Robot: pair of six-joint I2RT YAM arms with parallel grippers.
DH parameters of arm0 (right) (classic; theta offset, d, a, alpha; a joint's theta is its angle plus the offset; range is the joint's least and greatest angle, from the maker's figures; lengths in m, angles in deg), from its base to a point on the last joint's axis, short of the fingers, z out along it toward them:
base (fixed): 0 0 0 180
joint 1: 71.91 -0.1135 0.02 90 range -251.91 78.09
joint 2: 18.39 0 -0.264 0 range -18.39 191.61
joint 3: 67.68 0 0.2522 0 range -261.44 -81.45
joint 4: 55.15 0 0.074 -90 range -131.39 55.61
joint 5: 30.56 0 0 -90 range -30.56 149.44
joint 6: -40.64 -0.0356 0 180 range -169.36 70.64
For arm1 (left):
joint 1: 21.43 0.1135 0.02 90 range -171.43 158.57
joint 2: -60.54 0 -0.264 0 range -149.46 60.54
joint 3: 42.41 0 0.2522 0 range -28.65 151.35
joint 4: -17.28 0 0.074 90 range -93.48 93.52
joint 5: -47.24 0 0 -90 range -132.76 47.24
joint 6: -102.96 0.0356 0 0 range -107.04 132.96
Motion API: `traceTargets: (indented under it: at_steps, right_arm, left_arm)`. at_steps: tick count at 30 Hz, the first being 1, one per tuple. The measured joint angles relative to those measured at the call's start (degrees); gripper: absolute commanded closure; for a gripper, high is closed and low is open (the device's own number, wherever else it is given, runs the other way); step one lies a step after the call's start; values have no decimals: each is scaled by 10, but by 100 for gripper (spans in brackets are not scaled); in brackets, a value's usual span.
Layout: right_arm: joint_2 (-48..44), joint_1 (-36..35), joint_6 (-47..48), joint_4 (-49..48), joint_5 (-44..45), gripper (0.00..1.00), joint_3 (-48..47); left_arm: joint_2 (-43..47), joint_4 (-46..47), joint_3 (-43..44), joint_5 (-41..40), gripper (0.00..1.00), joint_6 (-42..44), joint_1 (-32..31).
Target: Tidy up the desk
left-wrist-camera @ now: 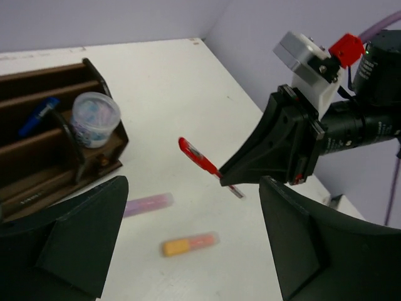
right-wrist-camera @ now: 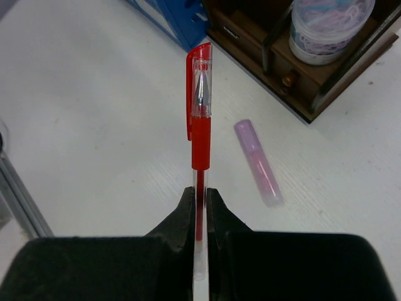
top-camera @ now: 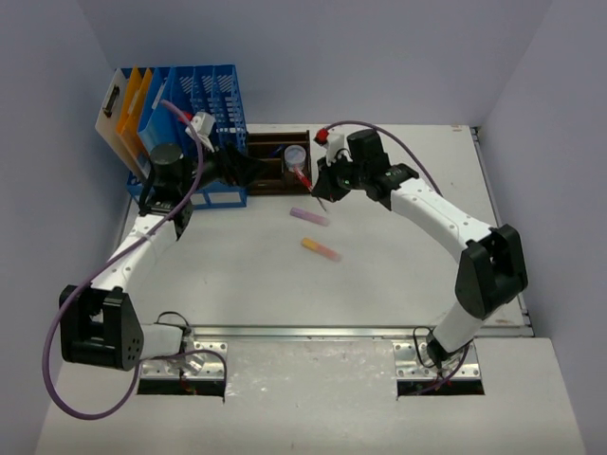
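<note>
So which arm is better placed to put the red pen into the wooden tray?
Right. The right jaws are shut on the red pen, close to the wooden tray; the left jaws are open and empty.

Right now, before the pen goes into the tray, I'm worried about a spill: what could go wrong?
1. The right gripper pinches the red pen well back on its barrel, with the capped end sticking out, so it may pivot or slip on touching the wooden tray.
2. The tub of clips stands at the tray's near corner; the pen could knock it.
3. The open left gripper hovers close by; the arms might collide.
</note>
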Motion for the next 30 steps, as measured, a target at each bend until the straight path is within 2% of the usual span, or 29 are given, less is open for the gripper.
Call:
traceTargets:
  at_steps: [11, 19, 22, 25, 26, 28, 30]
  right_arm:
    - [22, 14, -183, -40, -106, 99, -29]
    - [22, 14, -219, -45, -155, 99, -33]
    - [22, 11, -220, -46, -168, 99, -33]
    - [22, 8, -220, -46, -174, 99, -34]
    - [22, 6, -220, -46, -175, 99, -34]
    - [22, 2, -219, -45, -177, 99, -37]
    - [22, -2, -218, -45, -180, 99, -41]
  left_arm:
    - [-36, -16, -9, 7, 17, -138, -26]
    - [-76, -23, 8, -3, 21, -177, -48]
    - [-88, -12, 17, -3, 26, -193, -59]
    - [-96, -4, 23, -1, 38, -206, -66]
    - [-98, -1, 25, 0, 47, -211, -67]
    - [-102, 5, 29, 0, 57, -218, -69]
    - [-105, 12, 31, 1, 62, -223, -70]
